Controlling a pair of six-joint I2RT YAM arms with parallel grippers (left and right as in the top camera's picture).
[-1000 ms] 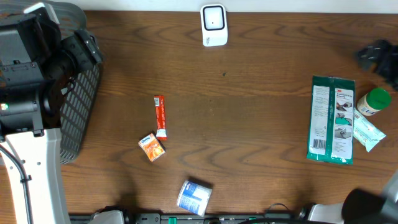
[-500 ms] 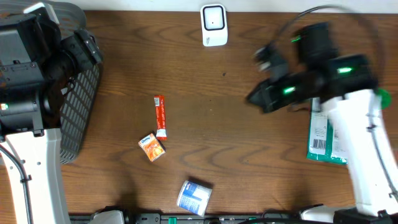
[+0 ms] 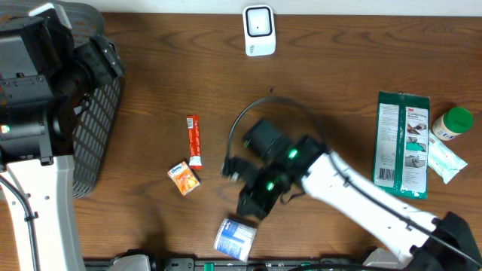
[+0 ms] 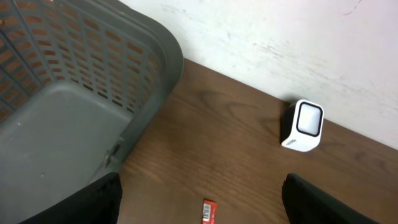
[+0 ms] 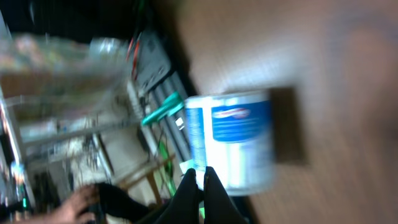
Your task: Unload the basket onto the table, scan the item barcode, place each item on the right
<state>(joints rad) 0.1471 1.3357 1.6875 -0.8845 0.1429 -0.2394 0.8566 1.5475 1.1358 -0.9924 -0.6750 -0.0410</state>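
Counter [image 3: 324, 83] scene: the right claw [image 5: 200, 182], fingers clenched together on nothing, is hovering just beside a blue-and-white tub [image 3: 235, 238] sitting near the front edge, well apart from the white scanner [image 3: 258, 30] at the back. The left claw [image 4: 208, 202], spread wide, is hanging by the grey basket [image 4: 62, 62], whose bare floor is showing. A red stick packet [image 3: 193, 140] and small orange box [image 3: 184, 178] are lying nearby.

Matt wood-grain table [image 3: 316, 75]; grey perforated plastic basket [image 4: 74, 93]; glossy white scanner [image 4: 303, 124].
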